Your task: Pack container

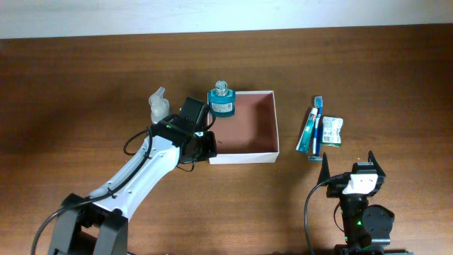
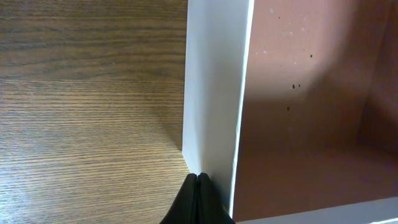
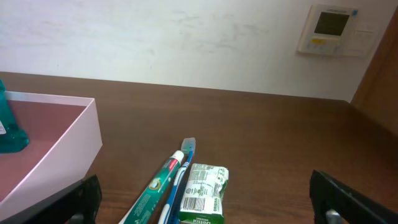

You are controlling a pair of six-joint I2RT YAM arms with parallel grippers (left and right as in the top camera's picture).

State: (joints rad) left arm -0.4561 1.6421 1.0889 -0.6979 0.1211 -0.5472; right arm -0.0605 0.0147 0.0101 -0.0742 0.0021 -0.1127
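The left gripper (image 2: 198,186) is pressed together by the square white box with a reddish-brown inside (image 1: 255,124), and the right gripper (image 1: 349,160) is spread open.

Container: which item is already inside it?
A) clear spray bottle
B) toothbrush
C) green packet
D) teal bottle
D: the teal bottle stands in the far left corner of the container, while the toothbrush and green packet lie on the table to its right.
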